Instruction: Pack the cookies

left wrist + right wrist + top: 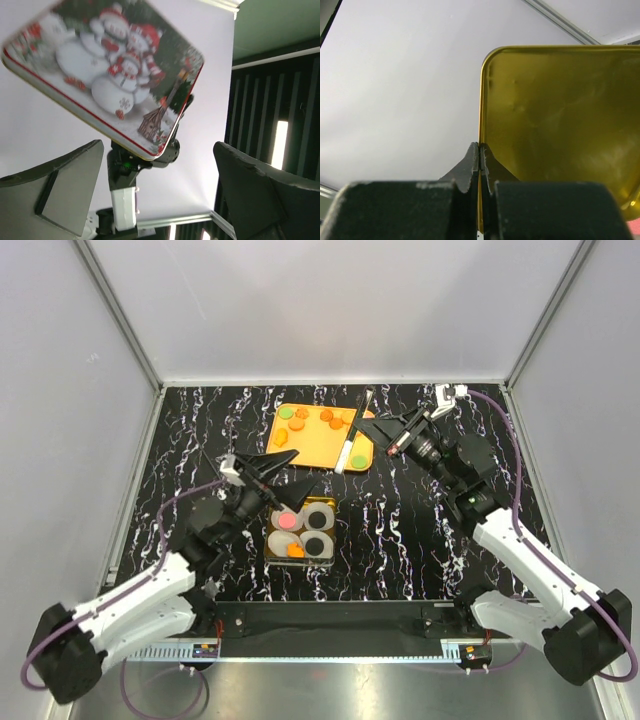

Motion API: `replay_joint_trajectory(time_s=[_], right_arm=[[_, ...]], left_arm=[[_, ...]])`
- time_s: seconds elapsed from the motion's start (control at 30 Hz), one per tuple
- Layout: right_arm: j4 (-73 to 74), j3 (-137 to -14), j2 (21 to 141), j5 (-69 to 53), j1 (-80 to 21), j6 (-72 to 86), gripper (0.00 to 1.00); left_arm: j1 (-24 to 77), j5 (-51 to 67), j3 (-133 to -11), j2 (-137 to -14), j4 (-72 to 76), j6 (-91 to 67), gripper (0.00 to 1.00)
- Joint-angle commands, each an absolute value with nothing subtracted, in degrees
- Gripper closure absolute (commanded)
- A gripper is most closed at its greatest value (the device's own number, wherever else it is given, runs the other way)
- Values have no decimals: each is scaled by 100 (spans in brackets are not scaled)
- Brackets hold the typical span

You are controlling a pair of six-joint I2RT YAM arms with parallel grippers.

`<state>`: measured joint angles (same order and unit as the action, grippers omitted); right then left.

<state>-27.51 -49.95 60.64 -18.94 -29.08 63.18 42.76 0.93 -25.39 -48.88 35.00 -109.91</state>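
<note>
Several cookies lie on the orange tray; others sit in white paper cups inside a tin box, among them a pink one and an orange one. My right gripper is shut on the rim of the tin lid and holds it up on edge over the tray's right side. In the right wrist view the gripper pinches the lid's gold inner side. My left gripper hangs open over the box's far edge; from it the snowman lid shows.
The black marbled tabletop is ringed by white enclosure walls. The tray lies at the back centre and the box in front of it, between the two arms. An aluminium rail runs along the near edge.
</note>
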Motion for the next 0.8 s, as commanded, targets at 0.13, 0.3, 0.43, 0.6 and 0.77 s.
replay_joint_trajectory(time_s=[0.13,0.3,0.43,0.6,0.77], right_arm=[[-2786,-5098,5774,-1793,-2865,6196,100],[-2900,-5071,5809,-1960,-2874,6319,100],[-2900,-5097,5783,-2083,-2874,6372,100],[-2927,-5142,5792,-2197,-2874,6468,100],[-3049,-5168,5801,-2285,-2874,6583,100]], left_arm=[[2920,1658,-2320,-4551,3285,-10415,1],[2234,3503,-2601,-6168,5517,-10257,3],[1987,4025,-2874,-6749,6519,-10151,3],[1680,4631,-3313,-7022,6978,-10134,2],[1468,5000,-3480,-7320,7144,-10133,2]])
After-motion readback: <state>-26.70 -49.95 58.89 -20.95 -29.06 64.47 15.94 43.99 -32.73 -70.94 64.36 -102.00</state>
